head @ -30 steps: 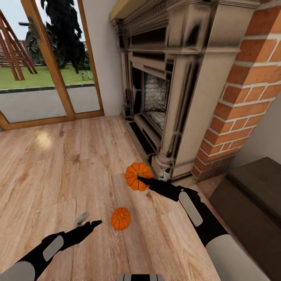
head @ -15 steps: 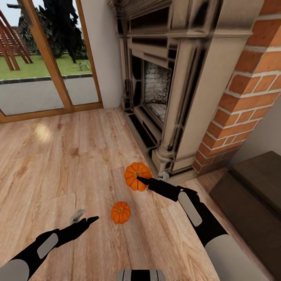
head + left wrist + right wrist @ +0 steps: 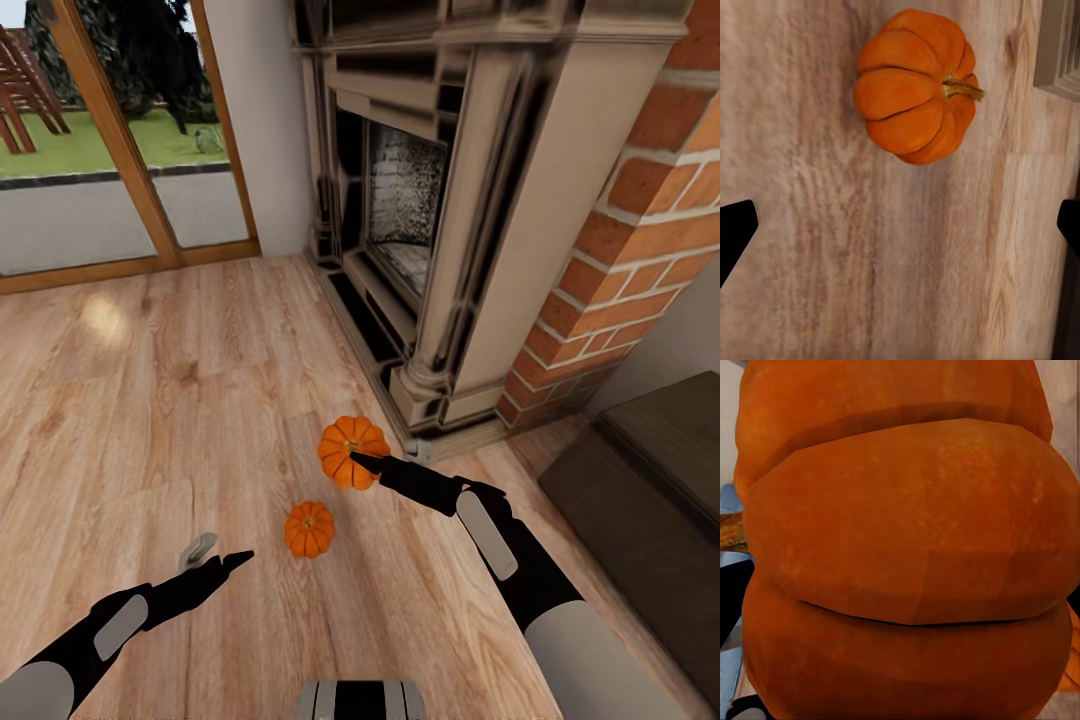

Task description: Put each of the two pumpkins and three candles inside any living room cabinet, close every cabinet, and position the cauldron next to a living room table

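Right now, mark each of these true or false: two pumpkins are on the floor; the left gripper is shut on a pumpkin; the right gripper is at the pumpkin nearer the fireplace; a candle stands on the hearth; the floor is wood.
1. Two pumpkins are in view. True: the farther pumpkin and the nearer pumpkin.
2. The left gripper is shut on a pumpkin. False: its fingers are spread, with the nearer pumpkin ahead of them and untouched.
3. The right gripper is at the farther pumpkin, by the fireplace. True.
4. A candle stands on the hearth. False: none is visible there.
5. The floor is wood. True.
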Controlling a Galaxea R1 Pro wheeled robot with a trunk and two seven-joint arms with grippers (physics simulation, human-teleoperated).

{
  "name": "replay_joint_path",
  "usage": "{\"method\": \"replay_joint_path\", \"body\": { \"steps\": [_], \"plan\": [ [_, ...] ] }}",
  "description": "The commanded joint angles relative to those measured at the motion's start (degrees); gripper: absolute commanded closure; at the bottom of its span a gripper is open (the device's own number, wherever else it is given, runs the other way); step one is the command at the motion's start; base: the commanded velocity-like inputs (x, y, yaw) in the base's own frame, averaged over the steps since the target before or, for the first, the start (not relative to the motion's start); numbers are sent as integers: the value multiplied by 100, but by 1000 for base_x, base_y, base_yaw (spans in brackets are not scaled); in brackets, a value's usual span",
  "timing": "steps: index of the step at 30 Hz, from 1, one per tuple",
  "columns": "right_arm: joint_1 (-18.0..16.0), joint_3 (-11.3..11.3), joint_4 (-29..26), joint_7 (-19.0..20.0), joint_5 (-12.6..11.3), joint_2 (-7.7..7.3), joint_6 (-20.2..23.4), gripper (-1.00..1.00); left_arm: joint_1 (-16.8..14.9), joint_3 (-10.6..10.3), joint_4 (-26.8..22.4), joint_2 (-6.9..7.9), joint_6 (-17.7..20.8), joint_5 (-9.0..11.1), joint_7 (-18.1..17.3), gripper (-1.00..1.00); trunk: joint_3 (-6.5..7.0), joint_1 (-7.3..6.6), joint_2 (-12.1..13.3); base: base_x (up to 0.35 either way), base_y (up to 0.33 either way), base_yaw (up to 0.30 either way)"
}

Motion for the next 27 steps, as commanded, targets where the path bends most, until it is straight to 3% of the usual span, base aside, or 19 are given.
{"method": "replay_joint_path", "body": {
  "steps": [1,17,23,27],
  "plan": [
    [-1,-1,-2,-2,-21,1,-3,100,0,0,-1,0,0,1,0,-100,-23,2,-2,0,0,0],
    [-1,14,-17,5,-21,-7,-2,100,-17,0,-5,0,0,1,0,-100,-377,43,-23,0,0,0],
    [-1,131,-19,0,-20,-7,-2,100,-18,0,-8,0,-7,1,0,-100,-510,59,-31,0,0,0],
    [-13,265,-35,-6,-6,-20,-4,100,-108,43,-128,-31,-63,26,129,-100,-509,59,-31,0,0,0]
  ]
}}
